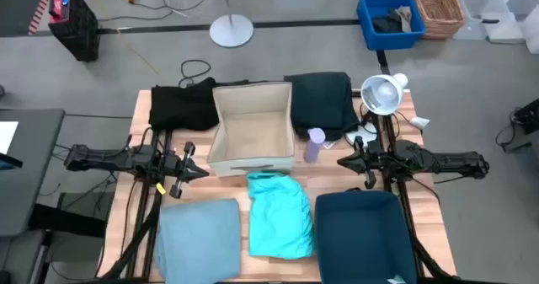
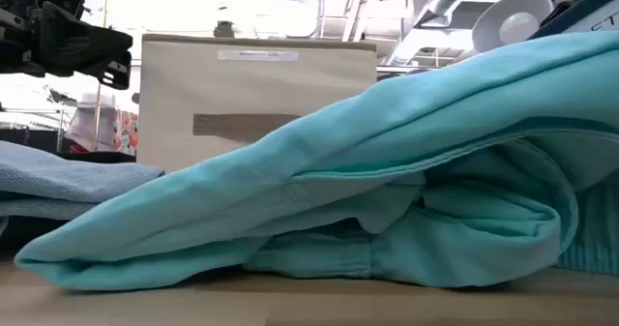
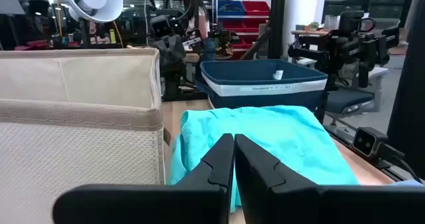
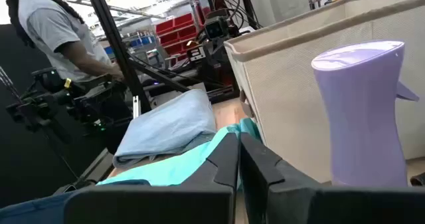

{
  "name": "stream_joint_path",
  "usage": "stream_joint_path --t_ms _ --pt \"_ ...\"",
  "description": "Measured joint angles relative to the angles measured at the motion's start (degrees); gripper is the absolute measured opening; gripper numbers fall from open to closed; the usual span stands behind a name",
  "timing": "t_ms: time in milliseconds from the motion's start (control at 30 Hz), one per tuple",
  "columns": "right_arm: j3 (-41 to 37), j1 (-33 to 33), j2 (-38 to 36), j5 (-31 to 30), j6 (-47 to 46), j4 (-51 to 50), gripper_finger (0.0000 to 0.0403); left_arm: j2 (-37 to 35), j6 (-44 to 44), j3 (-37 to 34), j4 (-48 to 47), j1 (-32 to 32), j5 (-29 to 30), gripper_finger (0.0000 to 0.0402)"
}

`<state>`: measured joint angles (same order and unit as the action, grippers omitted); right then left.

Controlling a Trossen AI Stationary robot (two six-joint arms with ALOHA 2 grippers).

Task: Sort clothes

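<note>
The turquoise garment (image 1: 280, 215) lies folded on the table at the near middle, and it also shows in the low view (image 2: 387, 181). The pale blue-grey garment (image 1: 200, 233) lies at the near left. The black garment (image 1: 181, 105) lies at the far left and the dark green garment (image 1: 320, 99) at the far right, on either side of the beige box (image 1: 253, 128). My left gripper (image 1: 198, 170) is shut and empty, hovering left of the box's near corner, with its fingers (image 3: 234, 144) pointing toward the turquoise garment. My right gripper (image 1: 344, 162) is shut and empty, right of the box.
A navy soft-sided bin (image 1: 362, 233) stands at the near right. A lavender spray bottle (image 1: 313, 145) stands between the box and my right gripper. A white lamp (image 1: 383, 92) stands at the far right. A person (image 4: 53, 31) stands beyond the table's left side.
</note>
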<state>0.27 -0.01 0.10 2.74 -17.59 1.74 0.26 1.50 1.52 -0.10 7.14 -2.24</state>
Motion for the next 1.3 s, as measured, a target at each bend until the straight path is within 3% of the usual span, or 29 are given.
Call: stream_joint_path --t_ms 1100,1300 --pt "0.0 0.0 0.0 0.0 0.0 0.0 0.0033 0.0 0.0 0.0 0.0 0.0 0.0 0.0011" --pt "0.0 0.0 0.0 0.0 1.4 0.2 0.0033 0.0 13.0 0.0 1.7 0.0 3.3 0.0011"
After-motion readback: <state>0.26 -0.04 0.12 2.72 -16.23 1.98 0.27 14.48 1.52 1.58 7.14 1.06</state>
